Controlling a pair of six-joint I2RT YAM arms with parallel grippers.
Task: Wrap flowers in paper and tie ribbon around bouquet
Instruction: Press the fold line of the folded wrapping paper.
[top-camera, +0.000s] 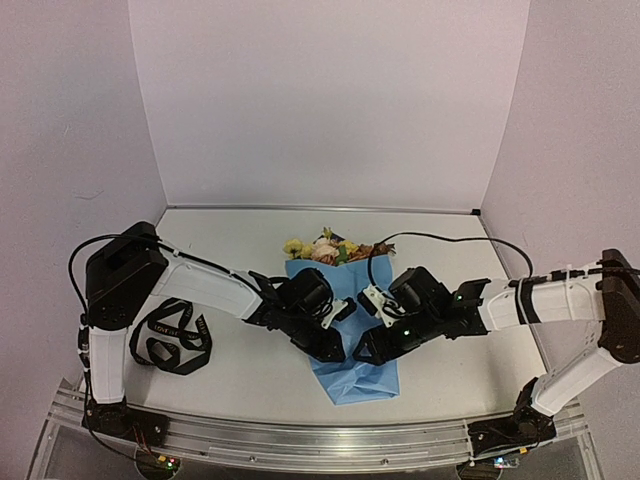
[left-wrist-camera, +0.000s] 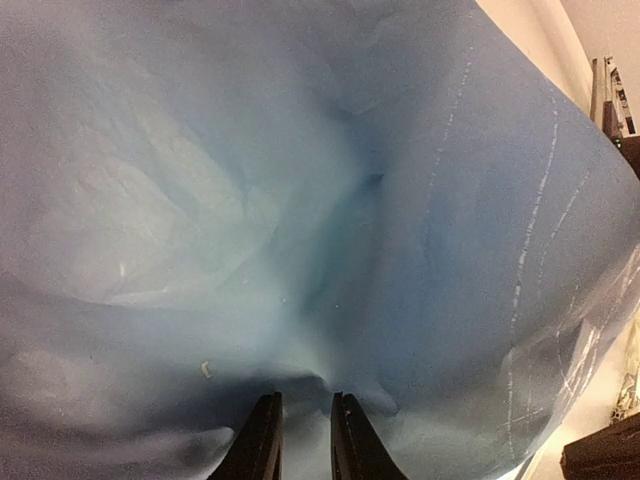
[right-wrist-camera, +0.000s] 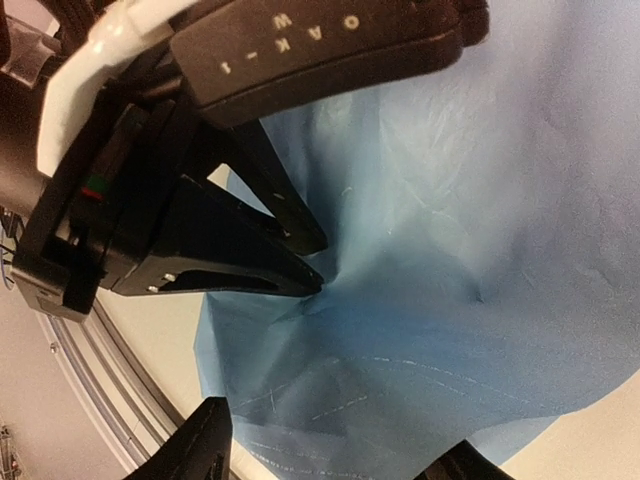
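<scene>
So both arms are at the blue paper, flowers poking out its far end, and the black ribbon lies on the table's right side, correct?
Not quite: the ribbon lies on the left side, beside the left arm's base, as the top view shows. The rest holds: both arms are at the paper, with the flowers at its far end.

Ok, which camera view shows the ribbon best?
Top external: the black ribbon lies in loose loops on the table, left of the light-blue paper and apart from it. Both wrist views are filled by that paper and show no ribbon at all.
</scene>
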